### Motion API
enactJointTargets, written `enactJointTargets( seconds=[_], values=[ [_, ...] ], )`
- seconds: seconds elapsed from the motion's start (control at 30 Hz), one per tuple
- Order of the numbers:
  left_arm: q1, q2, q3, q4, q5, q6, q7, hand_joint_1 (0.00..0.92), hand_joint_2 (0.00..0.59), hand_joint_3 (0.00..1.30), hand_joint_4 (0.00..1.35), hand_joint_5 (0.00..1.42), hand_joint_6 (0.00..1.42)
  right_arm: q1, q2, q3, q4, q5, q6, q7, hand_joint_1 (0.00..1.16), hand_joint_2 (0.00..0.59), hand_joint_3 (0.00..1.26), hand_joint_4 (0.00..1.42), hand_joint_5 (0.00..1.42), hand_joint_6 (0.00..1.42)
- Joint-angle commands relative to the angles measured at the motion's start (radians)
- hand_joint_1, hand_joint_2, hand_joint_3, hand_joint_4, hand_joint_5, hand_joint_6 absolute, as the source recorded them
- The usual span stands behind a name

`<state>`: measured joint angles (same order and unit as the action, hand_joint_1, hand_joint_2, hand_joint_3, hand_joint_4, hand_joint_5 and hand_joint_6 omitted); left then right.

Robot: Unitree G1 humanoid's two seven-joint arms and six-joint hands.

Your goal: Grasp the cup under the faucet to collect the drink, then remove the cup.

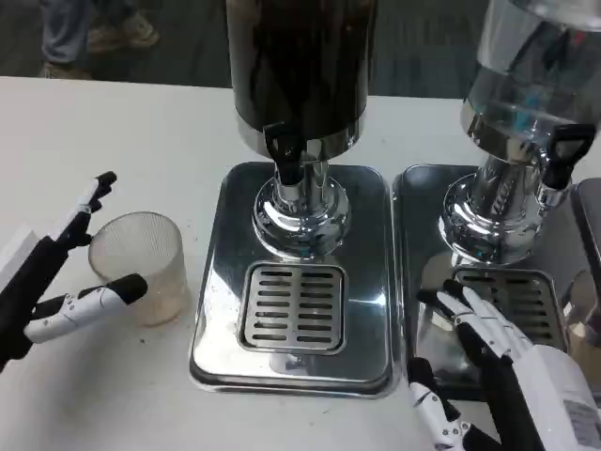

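Second dispenser right of dark dispenser.

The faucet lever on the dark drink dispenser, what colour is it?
Black. The faucet lever shows best in the head view, above the slotted drip tray.

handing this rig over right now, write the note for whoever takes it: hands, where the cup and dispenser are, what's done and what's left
Left hand: fingers spread around the clear plastic cup, one finger above its rim, one at its near side; a firm grip cannot be confirmed.
Right hand: open, resting over the right drip tray, holding nothing.
Cup: upright on the white table, left of the dark drink dispenser's tray, looks empty.
Faucet: black tap above the drain grate, nothing under it.
Done: left hand is at the cup.
Left: secure grip, move cup under faucet, fill, remove.
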<state>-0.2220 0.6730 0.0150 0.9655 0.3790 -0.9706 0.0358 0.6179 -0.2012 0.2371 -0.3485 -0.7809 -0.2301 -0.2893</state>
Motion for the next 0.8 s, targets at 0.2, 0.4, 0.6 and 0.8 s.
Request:
enactJointTargets(
  seconds=[0.2,0.4,0.6,0.8],
  values=[
    [-0.077,0.027,-0.064,0.117,0.05,0.018,0.062,0.0,0.0,0.0,0.0,0.07,0.27,0.026,0.009,0.0,-0.018,-0.007,0.006,-0.021,0.32,0.43,0.21,0.09,0.1,0.11],
    [-0.119,0.022,-0.107,0.168,0.066,0.043,0.085,0.0,0.0,0.0,0.0,0.07,0.27,0.033,0.014,0.005,-0.022,-0.014,0.006,-0.03,0.32,0.43,0.22,0.1,0.1,0.11],
    [-0.153,0.019,-0.152,0.19,0.095,0.057,0.118,0.0,0.0,0.0,0.0,0.08,0.29,0.037,0.02,0.006,-0.023,-0.019,0.006,-0.03,0.32,0.43,0.22,0.11,0.11,0.12],
    [-0.182,0.016,-0.205,0.2,0.142,0.076,0.182,0.043,0.0,0.0,0.0,0.1,0.33,0.04,0.022,0.006,-0.024,-0.02,0.004,-0.032,0.32,0.43,0.22,0.11,0.11,0.13]
  ],
)
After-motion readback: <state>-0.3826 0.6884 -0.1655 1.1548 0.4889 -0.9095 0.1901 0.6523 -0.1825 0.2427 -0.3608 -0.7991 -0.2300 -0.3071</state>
